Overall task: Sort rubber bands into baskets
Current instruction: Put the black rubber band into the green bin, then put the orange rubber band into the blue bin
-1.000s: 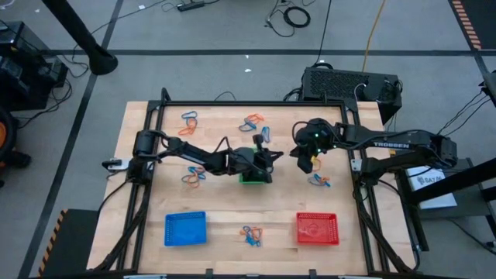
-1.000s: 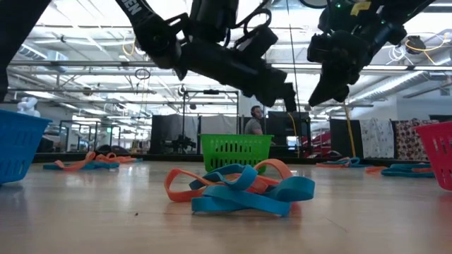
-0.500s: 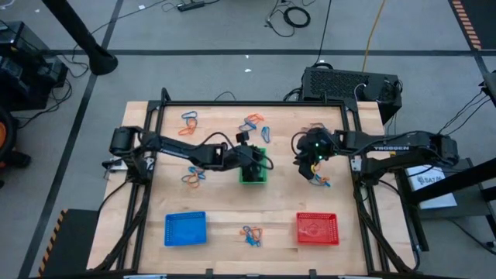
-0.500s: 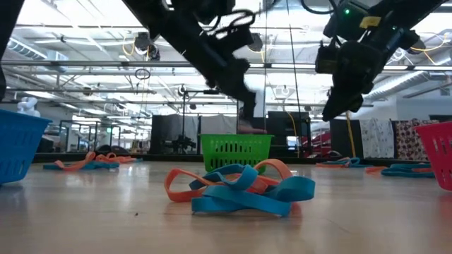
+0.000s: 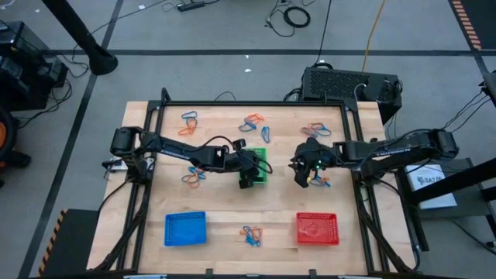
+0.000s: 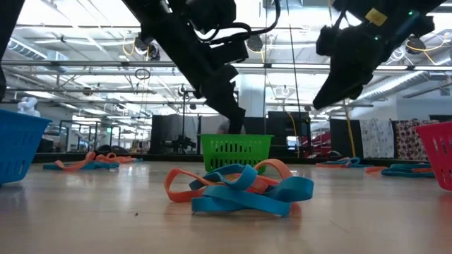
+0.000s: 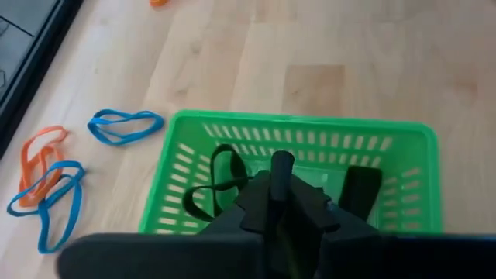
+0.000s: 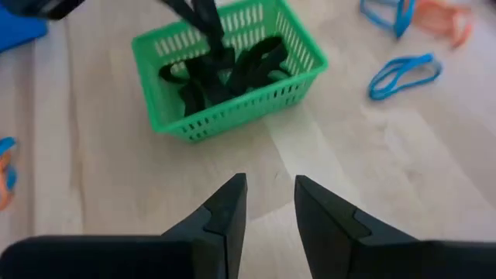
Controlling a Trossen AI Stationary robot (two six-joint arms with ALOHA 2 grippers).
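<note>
The green basket (image 5: 260,161) stands mid-table and holds several black rubber bands (image 7: 215,186); it also shows in the right wrist view (image 8: 232,93). My left gripper (image 7: 319,174) is nearly closed, and its fingers dip into the basket from above (image 5: 249,173). My right gripper (image 8: 270,190) is open and empty, low over bare wood to the basket's right (image 5: 303,175). A small pile of blue and orange bands (image 5: 319,180) lies just right of it. The blue basket (image 5: 186,229) and the red basket (image 5: 318,229) stand near the front edge. My left gripper's fingers (image 7: 360,184) reach down into the green basket among the black bands. I cannot tell whether they touch a band or the basket.
Piles of orange and blue bands lie at the far left (image 5: 190,118), far middle (image 5: 253,124), far right (image 5: 314,129), left of the green basket (image 5: 194,177) and at the front middle (image 5: 249,233). A black metal frame (image 5: 147,155) runs along the table's sides.
My left gripper has moved a little toward the table's left and come down into the green basket. My right gripper has moved toward the near edge and stayed at about the same height over the wood.
</note>
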